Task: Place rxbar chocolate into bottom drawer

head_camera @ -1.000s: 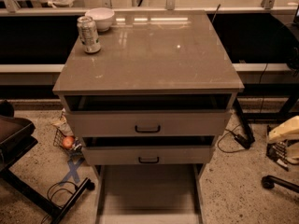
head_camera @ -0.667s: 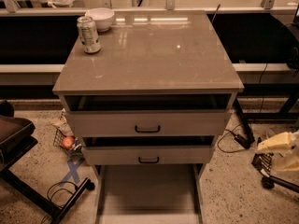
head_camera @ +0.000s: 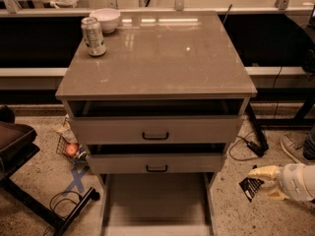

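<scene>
Rxbar chocolate (head_camera: 249, 187), pinched by one edge in the gripper (head_camera: 262, 182), low at right, over the speckled floor (head_camera: 231, 215) and outside the bottom drawer (head_camera: 156, 203). Likely to slip from so thin a hold and land on the floor. Could also clip the tray's right wall or the overhanging middle drawer (head_camera: 156, 163) while swinging in; might drop short if released early.

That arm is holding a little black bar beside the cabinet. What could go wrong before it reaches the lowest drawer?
1. The gripper, low to the right of the grey-beige cabinet, pinches the small black-wrapped rxbar chocolate over speckled floor; if it slips, it lands outside the wide, shallow bottom drawer.
2. Moving left, the bar might clip that drawer's right wall or the grey middle drawer front jutting above it.
</scene>
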### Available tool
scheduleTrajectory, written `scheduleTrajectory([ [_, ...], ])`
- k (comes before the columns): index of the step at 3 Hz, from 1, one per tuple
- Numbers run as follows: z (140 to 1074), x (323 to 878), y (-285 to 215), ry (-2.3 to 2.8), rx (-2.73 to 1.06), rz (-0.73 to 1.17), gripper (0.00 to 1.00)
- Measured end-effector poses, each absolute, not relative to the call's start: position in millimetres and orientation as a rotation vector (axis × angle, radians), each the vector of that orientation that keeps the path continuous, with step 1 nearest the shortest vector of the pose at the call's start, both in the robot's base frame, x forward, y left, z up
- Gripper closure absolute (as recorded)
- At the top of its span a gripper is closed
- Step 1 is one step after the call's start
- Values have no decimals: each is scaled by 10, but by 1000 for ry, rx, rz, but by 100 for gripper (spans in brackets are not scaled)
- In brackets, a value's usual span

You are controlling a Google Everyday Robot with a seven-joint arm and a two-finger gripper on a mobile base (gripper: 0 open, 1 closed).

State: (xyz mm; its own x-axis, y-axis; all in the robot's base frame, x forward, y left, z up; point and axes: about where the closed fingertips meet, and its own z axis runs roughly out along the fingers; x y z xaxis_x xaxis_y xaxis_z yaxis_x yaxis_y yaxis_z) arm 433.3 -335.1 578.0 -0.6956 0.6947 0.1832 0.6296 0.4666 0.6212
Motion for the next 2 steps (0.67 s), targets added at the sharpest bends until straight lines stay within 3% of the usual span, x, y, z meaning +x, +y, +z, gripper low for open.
scheduleTrajectory([
  [2, 5554, 4333, -3205, 2620, 1222, 1070, 100],
])
